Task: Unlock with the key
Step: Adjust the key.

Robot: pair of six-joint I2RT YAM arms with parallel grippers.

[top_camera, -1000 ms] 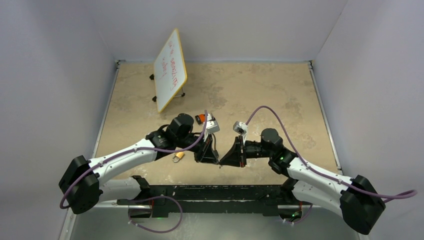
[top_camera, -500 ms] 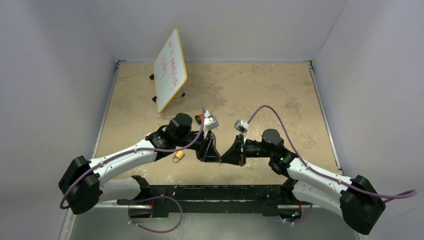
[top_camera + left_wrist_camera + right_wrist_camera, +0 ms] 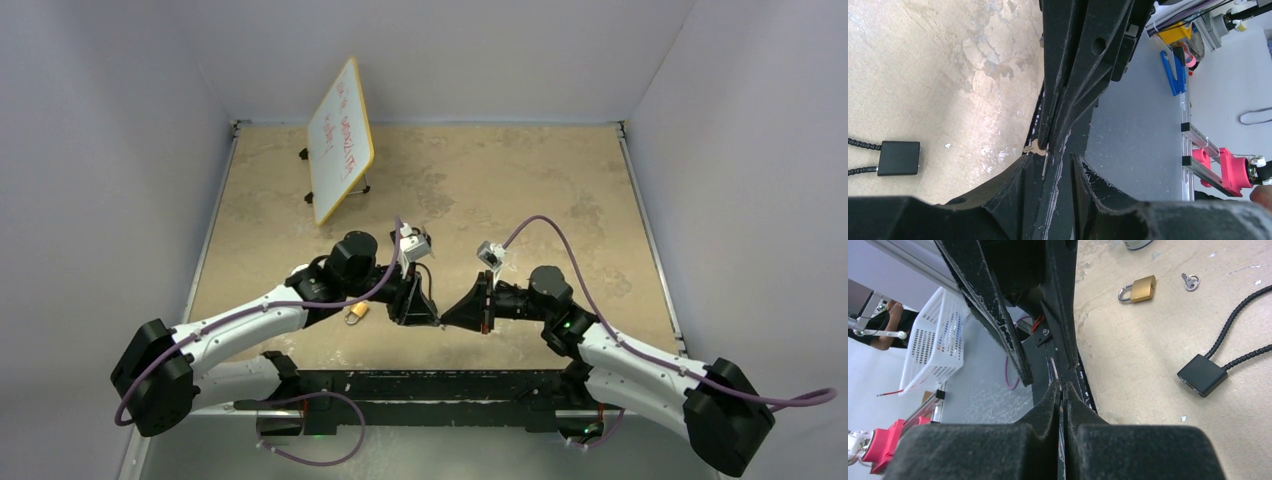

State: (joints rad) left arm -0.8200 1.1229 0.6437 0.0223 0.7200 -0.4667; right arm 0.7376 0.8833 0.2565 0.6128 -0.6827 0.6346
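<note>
Both grippers meet tip to tip just above the table's near edge. My right gripper point(image 3: 446, 319) point(image 3: 1062, 388) is shut on the small silvery key point(image 3: 1034, 148), whose head sticks out sideways from its closed fingertips point(image 3: 1046, 140). My left gripper point(image 3: 434, 321) point(image 3: 1053, 159) is open, its two fingers standing either side of the right gripper's tip without pinching the key. The brass padlock point(image 3: 356, 313) point(image 3: 1138, 289) lies flat on the table under the left forearm, its shackle closed, apart from both grippers.
A second small key point(image 3: 1190, 282) lies near the padlock. A black box on black cords point(image 3: 1203, 375) point(image 3: 898, 157) rests on the table. A tilted whiteboard point(image 3: 340, 140) stands at the back left. The black front rail point(image 3: 420, 385) runs right below the grippers.
The left gripper has opened and let go of the key, while the right gripper has closed on it. Both wrists shifted slightly.
</note>
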